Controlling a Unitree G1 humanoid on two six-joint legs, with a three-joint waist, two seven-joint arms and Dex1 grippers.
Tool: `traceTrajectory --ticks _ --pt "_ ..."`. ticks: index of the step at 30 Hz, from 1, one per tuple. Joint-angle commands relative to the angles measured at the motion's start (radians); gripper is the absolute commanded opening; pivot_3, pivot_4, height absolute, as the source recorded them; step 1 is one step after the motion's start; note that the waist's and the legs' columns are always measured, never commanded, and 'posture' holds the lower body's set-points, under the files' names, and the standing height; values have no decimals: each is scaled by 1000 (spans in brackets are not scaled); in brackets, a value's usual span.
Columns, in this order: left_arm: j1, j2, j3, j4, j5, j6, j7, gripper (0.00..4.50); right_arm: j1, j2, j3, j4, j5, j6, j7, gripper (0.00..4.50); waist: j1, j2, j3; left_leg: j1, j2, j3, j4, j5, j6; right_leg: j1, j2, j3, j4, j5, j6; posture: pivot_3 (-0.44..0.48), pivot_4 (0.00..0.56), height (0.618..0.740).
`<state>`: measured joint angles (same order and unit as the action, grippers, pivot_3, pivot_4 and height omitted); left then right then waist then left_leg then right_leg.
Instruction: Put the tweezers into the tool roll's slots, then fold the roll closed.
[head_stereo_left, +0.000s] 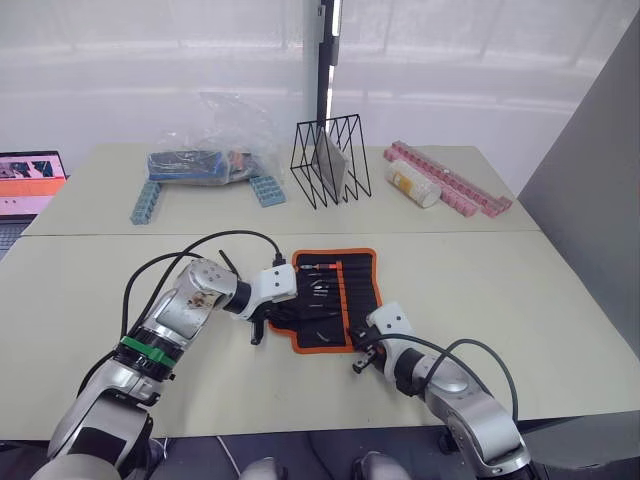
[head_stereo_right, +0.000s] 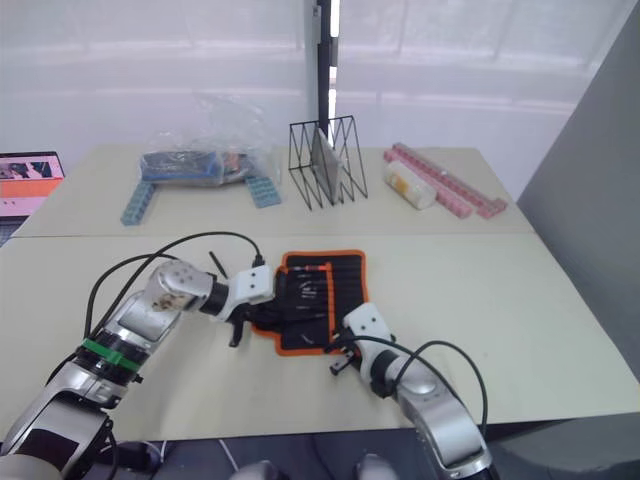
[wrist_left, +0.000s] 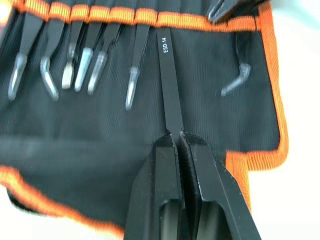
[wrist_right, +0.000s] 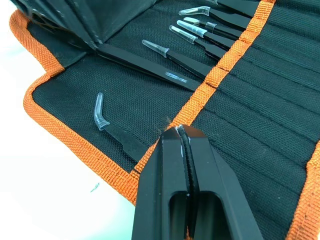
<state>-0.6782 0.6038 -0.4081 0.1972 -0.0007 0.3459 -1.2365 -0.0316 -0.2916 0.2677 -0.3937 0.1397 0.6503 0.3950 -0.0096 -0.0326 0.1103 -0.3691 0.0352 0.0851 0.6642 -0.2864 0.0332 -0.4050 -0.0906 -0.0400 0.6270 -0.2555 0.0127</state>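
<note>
Tool roll: the tool roll (head_stereo_left: 338, 297) lies unrolled and flat on the near tabletop (head_stereo_left: 520, 300), black inside with orange trim all round, between the two arms.
Slots: the slots (wrist_right: 260, 120) run as narrow parallel pockets under an orange band across the roll's inner face.
Tweezers: several tweezers (wrist_left: 82, 60) already sit in their pockets, clear-capped tips sticking out in a row; one with a bent tip (wrist_left: 235, 82) sits apart near the roll's end.
Held tweezer: one straight black tweezer (wrist_left: 169, 90), marked ESD-14, lies over the open fabric with its far end at the orange band.
Left gripper: the left gripper (wrist_left: 179, 142) is over the roll's left part, its fingers (wrist_left: 160, 170) clenched on the near end of that straight tweezer.
Right gripper: the right gripper (wrist_right: 180, 132) is at the roll's near right edge, its fingers (wrist_right: 165, 165) pinched tight on the orange band of the pockets.
Far tabletop: a black wire rack (head_stereo_left: 330, 160), a clear plastic bag (head_stereo_left: 215, 150) of items, blue block strips (head_stereo_left: 146, 200), pink strips (head_stereo_left: 455, 180) and a pale cylinder (head_stereo_left: 412, 183) stand well apart from the roll.
Far left: a laptop screen (head_stereo_left: 30, 180) shows at the edge.
</note>
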Motion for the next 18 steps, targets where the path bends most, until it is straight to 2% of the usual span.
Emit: traceTrajectory --ticks 1,18 --pt "-39 -19 -5 23 13 -27 -8 30 62 -10 55 64 -7 55 10 0 1 0 0 0 0 0 0 0 0 0 0 0 0 0 0 0 150 737" --pt "-187 -205 -45 310 105 -168 33 30 101 -5 50 39 -2 57 -12 0 12 0 0 -1 -1 0 8 -2 4 2 0 0 1 -1 2 0 150 737"
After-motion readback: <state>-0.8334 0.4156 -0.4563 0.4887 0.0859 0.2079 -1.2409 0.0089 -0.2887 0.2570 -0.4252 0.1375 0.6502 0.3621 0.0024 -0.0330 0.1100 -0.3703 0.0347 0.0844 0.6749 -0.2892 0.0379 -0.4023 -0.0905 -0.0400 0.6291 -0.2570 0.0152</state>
